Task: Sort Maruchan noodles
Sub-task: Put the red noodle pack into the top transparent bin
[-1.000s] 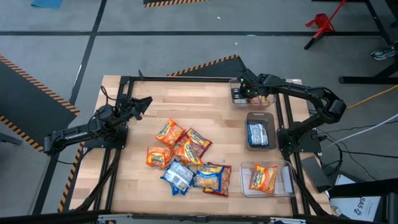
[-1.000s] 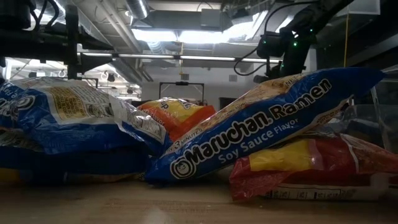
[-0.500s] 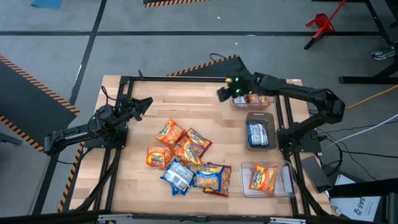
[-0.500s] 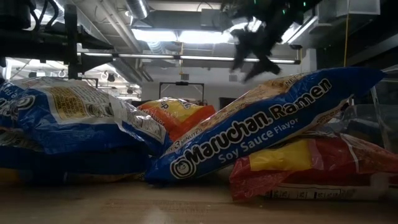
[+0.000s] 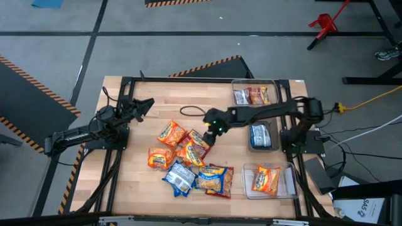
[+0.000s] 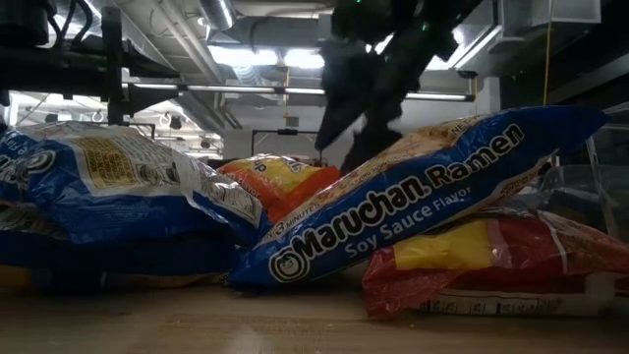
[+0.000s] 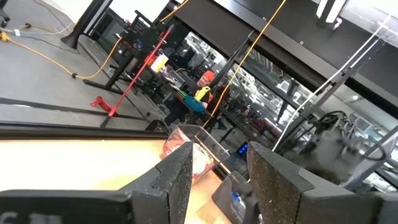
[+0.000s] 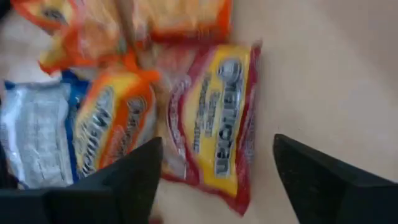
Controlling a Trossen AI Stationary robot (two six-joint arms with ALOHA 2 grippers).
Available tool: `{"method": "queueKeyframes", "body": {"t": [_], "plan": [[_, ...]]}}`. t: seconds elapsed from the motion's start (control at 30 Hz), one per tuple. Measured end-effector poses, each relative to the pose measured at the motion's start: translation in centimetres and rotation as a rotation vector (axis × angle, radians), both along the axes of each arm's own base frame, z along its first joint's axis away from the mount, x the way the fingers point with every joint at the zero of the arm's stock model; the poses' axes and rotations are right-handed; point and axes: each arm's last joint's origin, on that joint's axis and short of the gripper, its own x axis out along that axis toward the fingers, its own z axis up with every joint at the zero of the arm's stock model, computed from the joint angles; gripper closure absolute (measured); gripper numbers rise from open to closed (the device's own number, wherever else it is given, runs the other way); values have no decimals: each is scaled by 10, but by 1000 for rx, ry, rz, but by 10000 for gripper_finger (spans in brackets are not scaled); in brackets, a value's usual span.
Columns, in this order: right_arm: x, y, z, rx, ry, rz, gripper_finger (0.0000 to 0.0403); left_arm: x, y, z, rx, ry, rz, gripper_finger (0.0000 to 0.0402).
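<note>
Several Maruchan packets lie in a loose, overlapping pile (image 5: 188, 160) on the wooden table: orange ones (image 5: 171, 133), blue ones (image 5: 181, 177) and dark red ones. My right gripper (image 5: 210, 132) is open and hangs over the pile's far right side. In its wrist view the right gripper (image 8: 216, 149) has its fingers on either side of a dark red packet (image 8: 214, 121) below, without touching it. The low view shows it as a dark shape (image 6: 359, 98) above a blue soy-sauce packet (image 6: 423, 197). My left gripper (image 5: 141, 105) waits open at the table's left, off the pile.
Three bins stand along the table's right edge: the far one (image 5: 233, 83) holds dark red packets, the middle one (image 5: 250, 117) a blue packet, the near one (image 5: 246, 168) an orange packet. A black cable (image 5: 188, 112) loop hangs from my right arm above the bare wood far of the pile.
My right gripper has swung away from the far bin, toward the table's left and near edge, and come over the pile's dark red packet. The far bin, which the arm covered before, now shows its dark red packets. The pile has not moved.
</note>
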Motion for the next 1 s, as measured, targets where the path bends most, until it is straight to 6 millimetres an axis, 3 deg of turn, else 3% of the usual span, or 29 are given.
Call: {"method": "queueKeyframes", "body": {"t": [0.13,0.3,0.5,0.63,0.87,0.93,1.0], "plan": [[11,2,-27,22,33,-22,73,0,0,0,1,0,-4,255],[16,2,-54,24,100,-23,62,1,-1,-1,0,10,-21,255],[19,3,-63,52,114,-17,75,1,-1,-1,0,13,-32,255],[19,3,-63,60,114,-26,148,1,-1,-1,-1,16,-32,255],[19,3,-62,69,115,-24,358,1,-1,-1,-1,17,-32,255],[19,3,-62,69,116,-25,389,1,-1,-1,-1,17,-32,255],[19,3,-63,80,119,-37,389,1,-1,-1,-1,17,-32,255]]}}
